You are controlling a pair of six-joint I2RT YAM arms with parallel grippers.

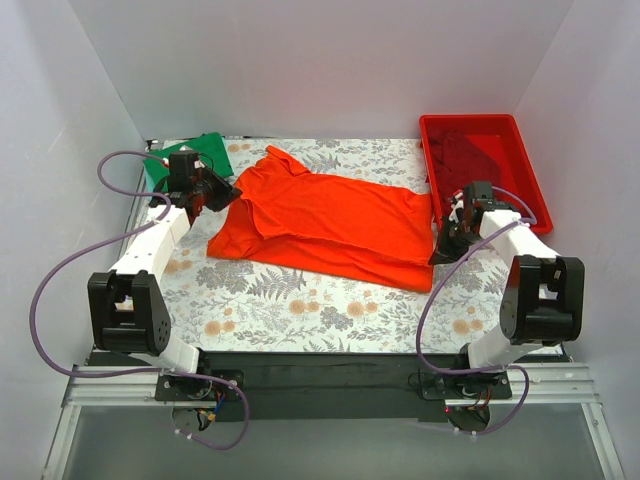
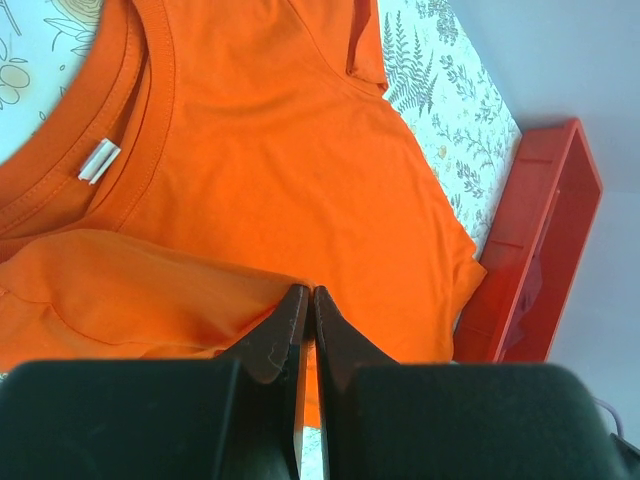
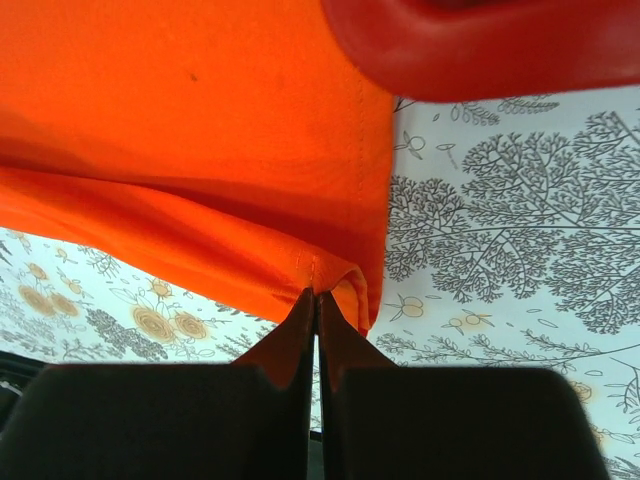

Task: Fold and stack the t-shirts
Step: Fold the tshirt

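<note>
– Left gripper (image 2: 308, 300): state?
– Closed. Its fingertips meet on a raised fold of the orange shirt (image 1: 330, 215) at the collar end, just beside the neckline.
– Right gripper (image 3: 315, 300)?
– Closed likewise, pinching a hem corner. The cloth lifts off the bench (image 1: 300, 300) up to the fingertips.
– Shirt position?
– Mid-bench, between the two grippers. The long axis runs left to right, with the collar left and the hem right. Each arm holds the end nearer to it.
– Which relation governs the coming move?
– Judgement: a lengthwise fold is in hand. The grip points sit at opposite ends of the long axis, and from both the body of the shirt lies inboard and toward the far side. The grippers should therefore travel together, across that axis, holding the span between them taut. Unequal travel would skew the crease.
– What lies beyond the shirt?
– Far left is the green shirt (image 1: 210, 145), folded, just behind the left gripper. Far right is the bin (image 1: 470, 119), with dark red cloth (image 1: 470, 150) inside. Its rim sits close to the held hem corner.
– Consequence?
– Judgement: the right arm has little room on the far side before it meets the bin. For stacking onto the green shirt, the left arm is nearer.
</note>
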